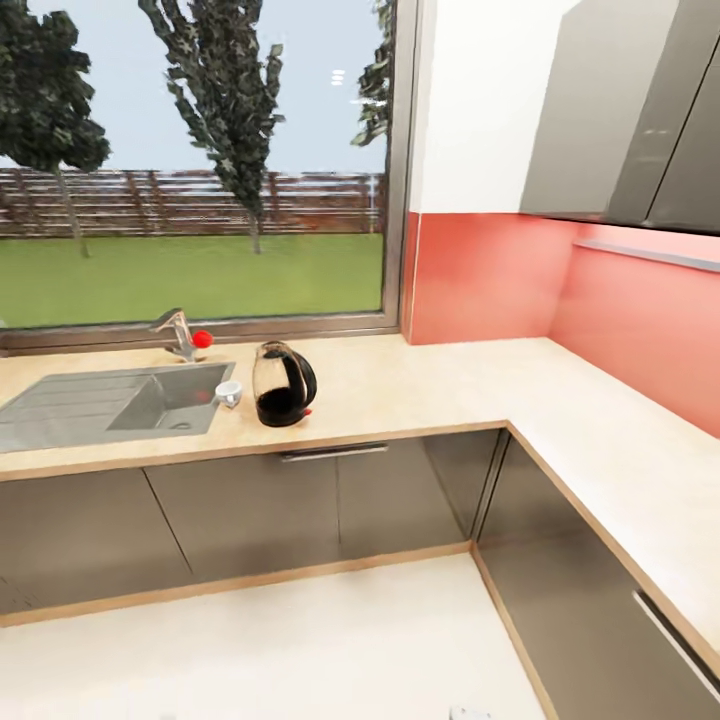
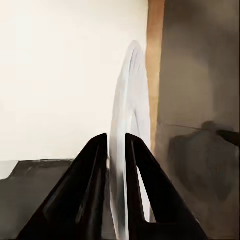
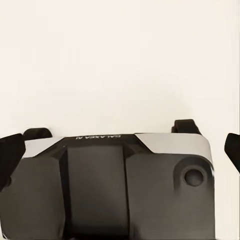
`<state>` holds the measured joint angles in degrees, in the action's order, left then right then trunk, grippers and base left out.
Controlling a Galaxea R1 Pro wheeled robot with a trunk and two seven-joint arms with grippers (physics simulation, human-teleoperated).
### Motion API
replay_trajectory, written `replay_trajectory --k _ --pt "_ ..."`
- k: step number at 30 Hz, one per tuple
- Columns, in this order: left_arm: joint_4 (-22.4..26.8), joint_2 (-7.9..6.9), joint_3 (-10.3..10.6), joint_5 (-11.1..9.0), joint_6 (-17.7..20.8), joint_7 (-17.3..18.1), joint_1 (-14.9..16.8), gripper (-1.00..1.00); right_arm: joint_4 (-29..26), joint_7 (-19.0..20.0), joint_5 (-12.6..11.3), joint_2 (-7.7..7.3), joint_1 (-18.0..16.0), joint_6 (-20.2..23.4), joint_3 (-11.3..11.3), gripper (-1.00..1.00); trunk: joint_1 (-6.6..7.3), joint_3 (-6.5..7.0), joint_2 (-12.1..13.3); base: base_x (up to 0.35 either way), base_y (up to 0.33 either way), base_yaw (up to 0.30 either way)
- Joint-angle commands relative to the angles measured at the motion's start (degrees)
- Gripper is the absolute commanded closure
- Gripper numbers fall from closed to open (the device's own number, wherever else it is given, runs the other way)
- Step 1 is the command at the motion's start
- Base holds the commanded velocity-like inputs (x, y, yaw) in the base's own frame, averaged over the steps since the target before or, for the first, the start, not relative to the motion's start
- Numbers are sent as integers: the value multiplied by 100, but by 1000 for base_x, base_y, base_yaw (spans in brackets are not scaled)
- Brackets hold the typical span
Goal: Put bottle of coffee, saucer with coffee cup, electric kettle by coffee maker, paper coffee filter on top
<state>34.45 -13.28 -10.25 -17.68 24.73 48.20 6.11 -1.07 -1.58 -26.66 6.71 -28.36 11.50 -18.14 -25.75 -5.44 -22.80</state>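
The kitchen countertop runs under the window and turns along the right wall. On it stands the electric kettle, upright, just right of the sink. The tiny white coffee cup sits at the sink's right rim, close to the kettle. In the left wrist view my left gripper is shut on the white saucer, seen edge-on between the black fingers. My right gripper is open, its fingertips spread wide above the robot's base. The coffee maker, bottle of coffee, paper coffee filter and kitchen shelf are out of view.
A steel sink with a faucet is set into the worktop's left part. Grey cabinet fronts line the floor below. Upper cabinets hang at the right, over a pink backsplash.
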Motion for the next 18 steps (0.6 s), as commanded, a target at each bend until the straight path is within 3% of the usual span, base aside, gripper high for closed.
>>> replay_trajectory --k 1,4,6,7,13,15,18 --pt "-339 -8 -12 134 -295 -40 0 100 -13 -12 -51 -37 17 31 -48 -100 -3 -11 -12 0 0 279" --pt "-1149 -22 -8 552 -1348 -424 -10 100 -13 -3 -50 -99 59 33 -49 -100 -3 -11 -12 0 0 279" --pt "-1583 -24 0 673 -1922 -910 -12 100 -11 0 -50 -131 92 35 -49 -100 -3 -11 -12 0 0 279" --pt "-1859 -25 7 714 -2213 -1354 -16 100 -13 4 -48 -175 109 36 -49 -100 -3 -11 -12 0 0 275" --pt "-2600 17 87 851 -2553 -3316 -27 100 -10 17 -45 -298 168 36 -49 -100 -3 -11 -12 0 0 252" --pt "-2751 28 90 983 -2568 -3750 -29 100 -12 17 -46 -305 196 36 -49 -100 -3 -11 -12 0 0 247" --pt "-2927 59 77 1193 -2581 -4082 -38 100 -9 14 -44 -310 222 36 -52 -100 -3 -11 -12 0 0 235"
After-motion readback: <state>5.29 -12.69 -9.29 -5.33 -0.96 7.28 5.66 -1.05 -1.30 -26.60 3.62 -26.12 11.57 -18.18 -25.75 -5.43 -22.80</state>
